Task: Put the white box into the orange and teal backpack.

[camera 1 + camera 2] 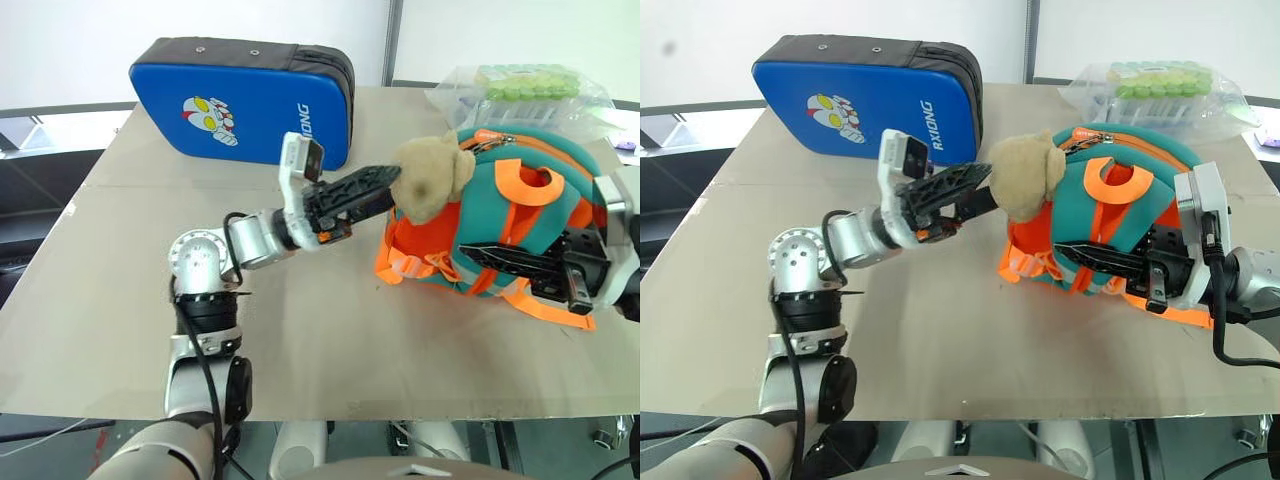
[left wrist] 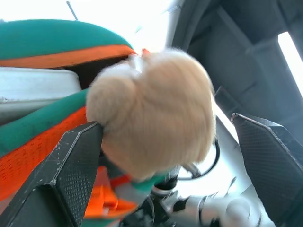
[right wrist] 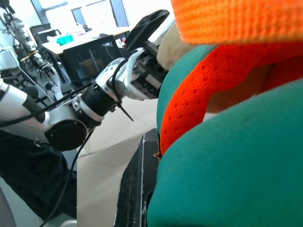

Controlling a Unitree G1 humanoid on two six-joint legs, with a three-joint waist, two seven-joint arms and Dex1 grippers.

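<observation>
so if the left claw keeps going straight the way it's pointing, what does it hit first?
Most likely the tan plush toy on the orange and teal backpack. The left claw is open, pointing at it, a finger on either side. Contact already looks near, though depth is unclear.

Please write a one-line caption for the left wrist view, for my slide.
Open left gripper frames the backpack's tan plush toy.
</observation>
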